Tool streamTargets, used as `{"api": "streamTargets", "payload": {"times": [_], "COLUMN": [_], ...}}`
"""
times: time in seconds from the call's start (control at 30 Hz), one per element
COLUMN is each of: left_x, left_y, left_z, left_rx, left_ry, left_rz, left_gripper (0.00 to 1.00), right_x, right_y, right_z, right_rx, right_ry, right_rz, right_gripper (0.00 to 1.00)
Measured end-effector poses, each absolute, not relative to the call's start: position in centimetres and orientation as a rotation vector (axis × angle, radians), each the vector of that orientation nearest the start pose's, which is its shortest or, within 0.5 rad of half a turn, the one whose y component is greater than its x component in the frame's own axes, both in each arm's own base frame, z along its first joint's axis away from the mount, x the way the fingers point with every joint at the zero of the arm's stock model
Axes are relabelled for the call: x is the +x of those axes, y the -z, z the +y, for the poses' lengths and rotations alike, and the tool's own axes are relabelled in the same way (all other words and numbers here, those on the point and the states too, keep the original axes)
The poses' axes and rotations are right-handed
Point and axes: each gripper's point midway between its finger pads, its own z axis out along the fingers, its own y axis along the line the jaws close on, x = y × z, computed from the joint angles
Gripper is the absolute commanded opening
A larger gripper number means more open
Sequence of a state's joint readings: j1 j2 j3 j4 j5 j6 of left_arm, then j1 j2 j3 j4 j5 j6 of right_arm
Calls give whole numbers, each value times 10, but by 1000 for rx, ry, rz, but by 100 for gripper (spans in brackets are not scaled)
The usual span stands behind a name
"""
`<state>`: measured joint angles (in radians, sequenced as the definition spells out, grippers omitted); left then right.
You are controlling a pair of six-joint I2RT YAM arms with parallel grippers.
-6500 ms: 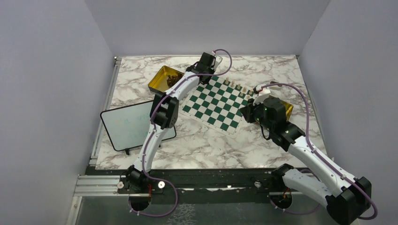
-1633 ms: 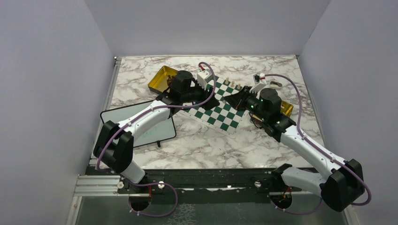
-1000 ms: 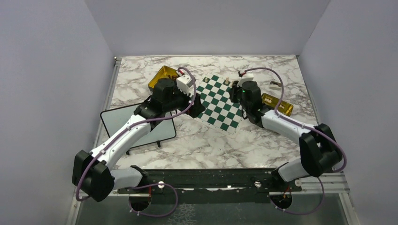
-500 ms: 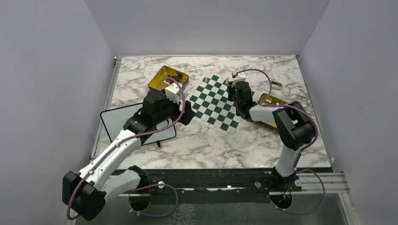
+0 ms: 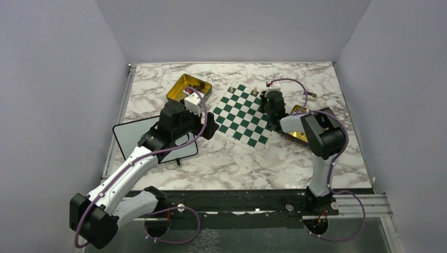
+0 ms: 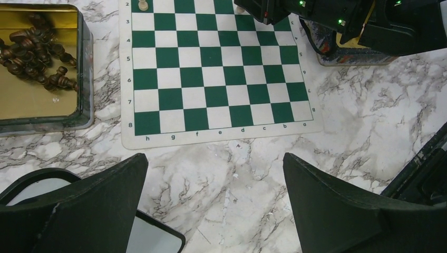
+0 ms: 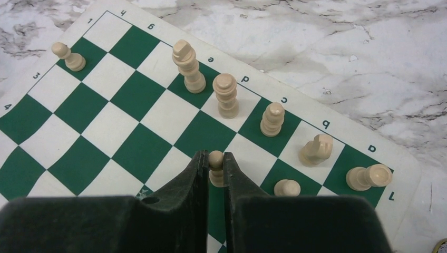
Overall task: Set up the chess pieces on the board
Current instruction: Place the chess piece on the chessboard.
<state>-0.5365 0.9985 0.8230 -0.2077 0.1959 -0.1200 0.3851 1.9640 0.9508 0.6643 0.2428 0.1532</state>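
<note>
While the right gripper [image 5: 271, 100] hangs at 2 o'clock of the board [image 5: 240, 113], the left gripper [image 5: 210, 126] sits at its 9. Left wrist: jaws wide, empty; dark pieces [image 6: 37, 47] in gold tin [image 6: 84, 63] at 10 o'clock. Right wrist: jaws clamp a pale pawn [image 7: 215, 174] over the board.

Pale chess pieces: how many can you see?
8 pale pieces: five on the green-and-white board's edge row, a pawn beside them, a pawn far left, one in the right end effector. More may hide.
</note>
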Motion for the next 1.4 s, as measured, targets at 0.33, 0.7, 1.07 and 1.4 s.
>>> {"api": "streamTargets", "payload": {"times": [0.33, 0.7, 1.07, 1.4], "left_x": [274, 274, 273, 273], "left_y": [-222, -223, -225, -227], "left_z": [-207, -206, -206, -205], "left_rx": [542, 548, 547, 544], "left_ry": [610, 604, 605, 603], "left_rz": [1921, 1916, 1909, 1901], "left_gripper": [99, 99, 99, 99], "right_x": [495, 493, 487, 492], "right_y": [-51, -48, -39, -45], "right_z": [159, 164, 162, 163], "right_rx": [-46, -67, -92, -119], "right_ry": [-134, -160, -139, -117], "right_rz": [1924, 1940, 1993, 2013], "right_gripper": [20, 25, 29, 27]}}
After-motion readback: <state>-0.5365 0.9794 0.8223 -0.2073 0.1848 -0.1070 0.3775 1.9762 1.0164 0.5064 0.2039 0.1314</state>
